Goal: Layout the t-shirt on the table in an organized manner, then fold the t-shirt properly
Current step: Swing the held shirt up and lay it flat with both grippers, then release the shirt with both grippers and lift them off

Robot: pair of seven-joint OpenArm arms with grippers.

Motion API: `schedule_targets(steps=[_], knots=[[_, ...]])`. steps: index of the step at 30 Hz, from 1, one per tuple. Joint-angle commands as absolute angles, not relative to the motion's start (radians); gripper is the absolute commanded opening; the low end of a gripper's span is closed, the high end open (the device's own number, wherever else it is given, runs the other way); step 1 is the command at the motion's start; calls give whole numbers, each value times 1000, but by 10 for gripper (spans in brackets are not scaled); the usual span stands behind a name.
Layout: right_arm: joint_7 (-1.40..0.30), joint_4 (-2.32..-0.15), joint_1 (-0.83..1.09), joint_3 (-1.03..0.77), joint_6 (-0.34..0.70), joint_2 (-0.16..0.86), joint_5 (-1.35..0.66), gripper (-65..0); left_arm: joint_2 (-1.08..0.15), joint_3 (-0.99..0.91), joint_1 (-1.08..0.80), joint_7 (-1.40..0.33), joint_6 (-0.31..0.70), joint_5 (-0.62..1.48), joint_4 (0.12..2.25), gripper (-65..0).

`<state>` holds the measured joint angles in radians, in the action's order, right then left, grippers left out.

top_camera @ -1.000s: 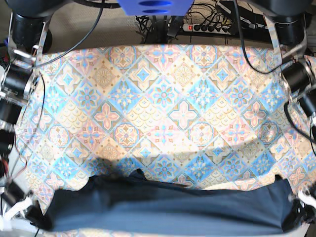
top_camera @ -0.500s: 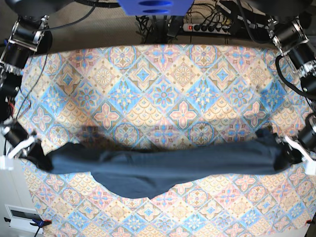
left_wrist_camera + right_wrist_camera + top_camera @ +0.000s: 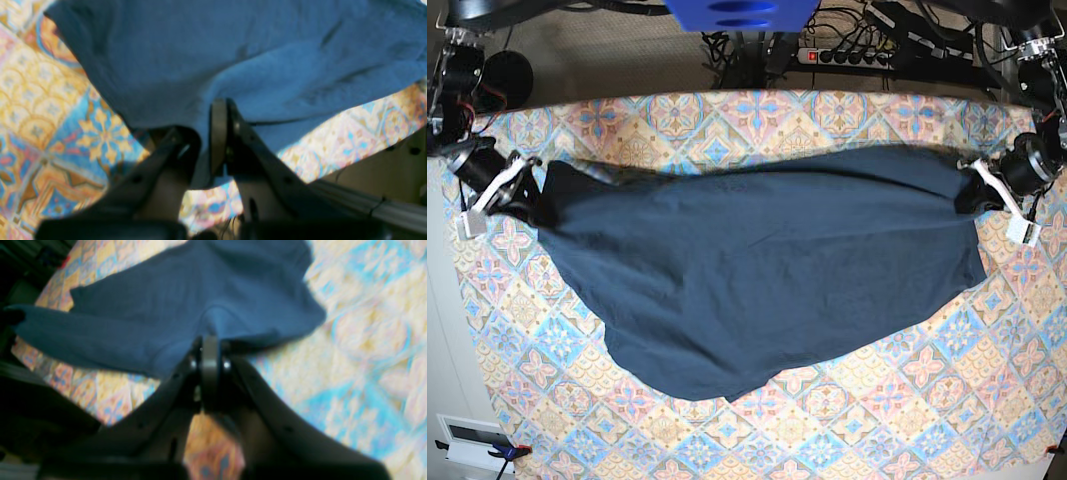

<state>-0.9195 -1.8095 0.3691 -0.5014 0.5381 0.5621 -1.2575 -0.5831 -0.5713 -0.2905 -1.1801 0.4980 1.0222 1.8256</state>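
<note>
The dark navy t-shirt (image 3: 757, 270) is stretched wide across the table (image 3: 907, 420), held up by its two far corners, with its lower part drooping toward the near side. On the base view's right, my left gripper (image 3: 972, 190) is shut on one corner; the left wrist view shows blue fabric (image 3: 233, 60) pinched between its jaws (image 3: 213, 133). At the other side, my right gripper (image 3: 532, 195) is shut on the opposite corner, and the right wrist view shows the cloth (image 3: 186, 306) bunched at the closed jaws (image 3: 208, 350).
A black power strip (image 3: 857, 55) and cables lie past the table's far edge. A white box (image 3: 472, 440) sits off the near left corner. Patterned cloth lies bare along the near side and corners.
Both arms have carried the shirt from the near edge toward the far side of the table. It has spread from a narrow band into a broad sheet.
</note>
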Motion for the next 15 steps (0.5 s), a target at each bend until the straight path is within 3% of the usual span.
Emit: schedule_targets(steps=[1, 10, 15], knots=[[-897, -1821, 387, -513, 545, 581, -1277, -650, -610, -582, -308, -1161, 501, 1038, 1839, -650], [-897, -1824, 565, -515, 545, 547, -1274, -650, -611, -582, -430, -1161, 504, 957, 1839, -650], [-900, -1827, 625, -515, 544, 547, -1274, -650, -684, -581, -458, -1161, 506, 935, 1839, -650]])
